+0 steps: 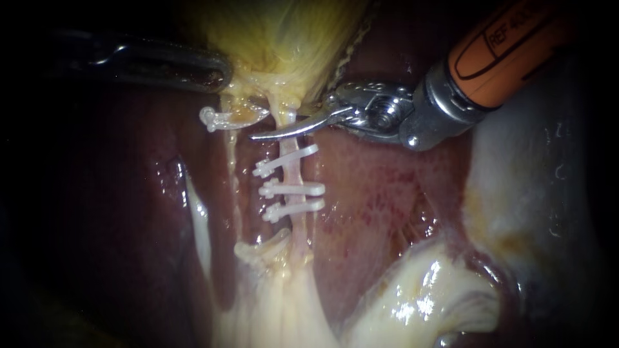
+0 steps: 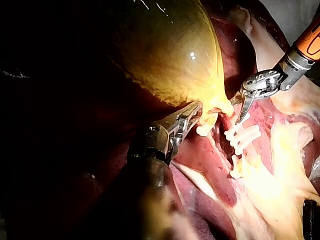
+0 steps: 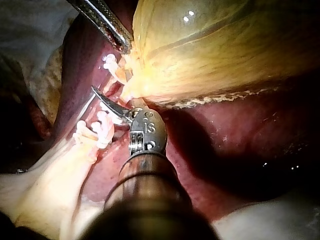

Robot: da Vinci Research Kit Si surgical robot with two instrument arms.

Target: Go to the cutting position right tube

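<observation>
Dark red liver [image 1: 387, 206] behind; left instrument [image 1: 219, 71], upper left, clamps yellow gallbladder [image 1: 284, 38]; right instrument [image 1: 284, 127] jaws narrowly apart across pale thin right tube [image 1: 294, 175], mid-frame above three white plastic clips [image 1: 290, 189]; approach looks nearly done, next seat tube squarely between blades.

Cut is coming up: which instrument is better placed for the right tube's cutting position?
Right. The right instrument tip lies across the right tube above its three clips; the left instrument grips the gallbladder.
</observation>
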